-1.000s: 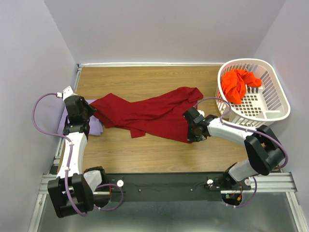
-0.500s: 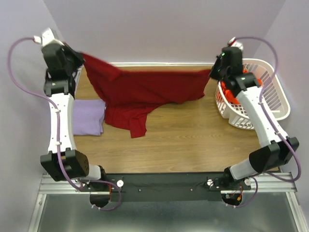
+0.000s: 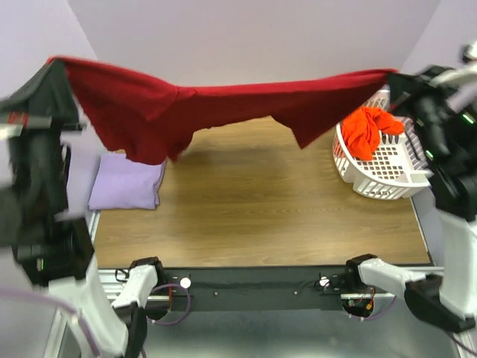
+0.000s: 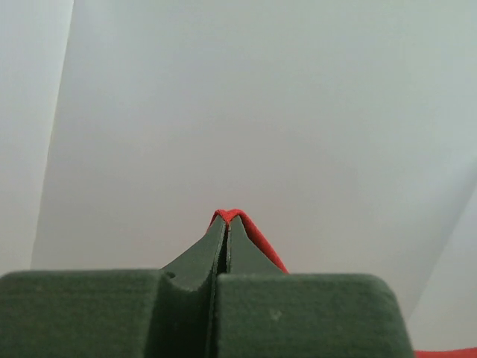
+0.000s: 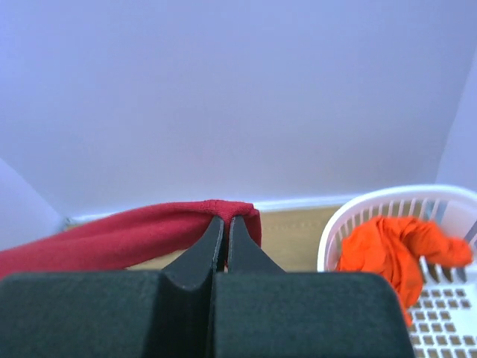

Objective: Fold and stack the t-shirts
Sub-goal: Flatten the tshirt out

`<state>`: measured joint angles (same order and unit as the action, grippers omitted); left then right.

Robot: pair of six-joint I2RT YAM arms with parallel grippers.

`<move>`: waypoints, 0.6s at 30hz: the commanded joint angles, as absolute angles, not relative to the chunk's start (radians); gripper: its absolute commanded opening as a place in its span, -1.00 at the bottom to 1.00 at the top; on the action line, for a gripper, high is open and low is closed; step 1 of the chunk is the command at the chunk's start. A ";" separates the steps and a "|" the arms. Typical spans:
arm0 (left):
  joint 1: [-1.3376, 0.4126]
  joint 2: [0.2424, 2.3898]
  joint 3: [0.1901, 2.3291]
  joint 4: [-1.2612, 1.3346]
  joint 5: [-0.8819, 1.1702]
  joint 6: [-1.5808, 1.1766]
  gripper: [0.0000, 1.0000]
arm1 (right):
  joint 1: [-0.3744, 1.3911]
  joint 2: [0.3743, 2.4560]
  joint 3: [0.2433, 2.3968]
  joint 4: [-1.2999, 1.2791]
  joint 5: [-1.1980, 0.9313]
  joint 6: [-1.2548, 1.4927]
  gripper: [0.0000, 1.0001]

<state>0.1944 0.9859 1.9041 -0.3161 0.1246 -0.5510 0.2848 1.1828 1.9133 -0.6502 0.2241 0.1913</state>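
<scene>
The dark red t-shirt point(image 3: 223, 101) hangs in the air, stretched like a line from upper left to upper right, well above the tabletop point(image 3: 261, 216). It is not flat: a bunched mass sags near the left end and a pointed flap droops right of the middle. The left jaws are pressed together on a thin edge of red cloth that peeks out at their tip. The right jaws are likewise closed, pinching a rolled red hem. The left arm point(image 3: 45, 149) is blurred in the overhead view and the right arm point(image 3: 447, 149) stands high beside the basket.

The pale lavender t-shirt point(image 3: 127, 183) lies folded on the tabletop at the left, under the sagging end. The orange-red t-shirt point(image 3: 369, 130) sits crumpled in the white basket point(image 3: 406, 183) at the right.

The step in hand looks like spreading the shirt for folding. To do it well, both grips should be held firm and level and the cloth kept taut. The hanging edge should touch the wood first, then the rest be drawn down over the open middle — clear of the lavender shirt and the basket rim. Which corners are held I cannot tell, so a twist may need shaking out.
</scene>
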 commanded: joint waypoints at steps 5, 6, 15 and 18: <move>0.193 0.821 1.957 -0.290 0.135 -0.511 -1.00 | 0.284 0.934 1.913 -0.675 0.144 0.049 -0.99; 0.193 0.821 1.968 -0.298 0.133 -0.511 -1.00 | 0.284 0.928 1.908 -0.676 0.144 0.048 -0.99; 0.190 0.912 1.927 -0.296 0.202 -0.468 -1.00 | 0.284 0.972 1.850 -0.698 0.216 0.015 -0.99; 0.190 0.934 1.802 -0.259 0.227 -0.462 -1.00 | 0.284 1.011 1.812 -0.698 0.238 0.009 -0.97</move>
